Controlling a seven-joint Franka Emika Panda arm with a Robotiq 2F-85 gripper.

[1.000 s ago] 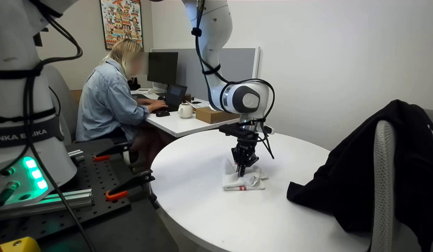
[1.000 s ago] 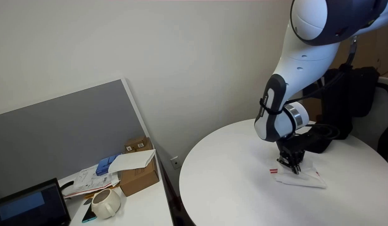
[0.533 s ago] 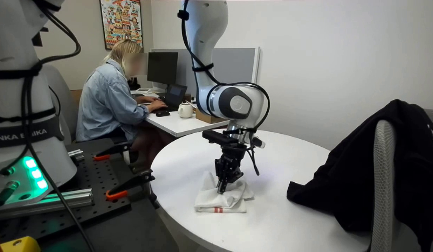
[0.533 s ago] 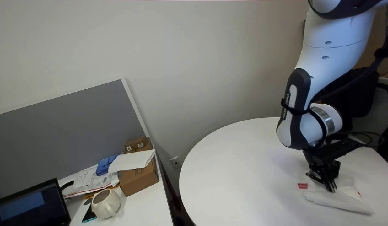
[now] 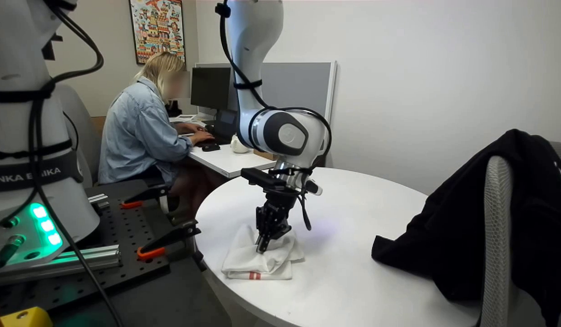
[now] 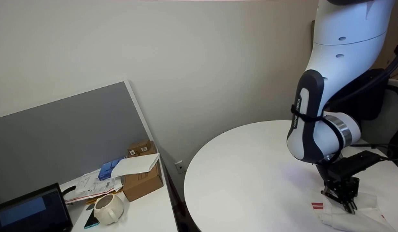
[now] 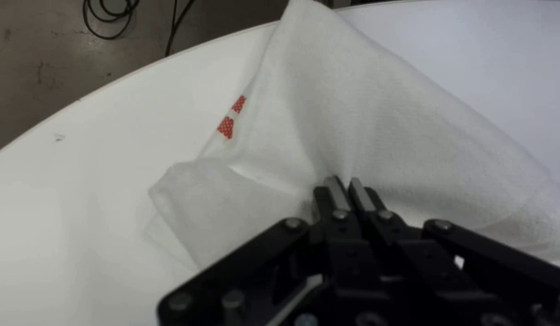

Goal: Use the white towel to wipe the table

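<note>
The white towel (image 5: 244, 261) with red stripes lies folded and creased on the round white table (image 5: 362, 263), near its edge on the robot base's side. It also shows in an exterior view (image 6: 334, 214) and in the wrist view (image 7: 398, 117). My gripper (image 7: 345, 183) points down into the towel, with its fingers close together. A fold of cloth is pinched between the fingertips, and creases fan out from there. In both exterior views the gripper (image 5: 261, 250) (image 6: 350, 211) presses the towel at table level. The towel's underside is hidden.
A small dark mark (image 7: 59, 137) is on the table near its edge. A chair with a black garment (image 5: 448, 236) overlaps the table's side. A desk with a mug (image 6: 108, 208) and boxes (image 6: 143, 182) stands apart. A person (image 5: 144, 122) sits at the desk.
The gripper and towel slide together across the table towards the robot base and the near edge. The move is left and down in an exterior view. The grip stays the same.
</note>
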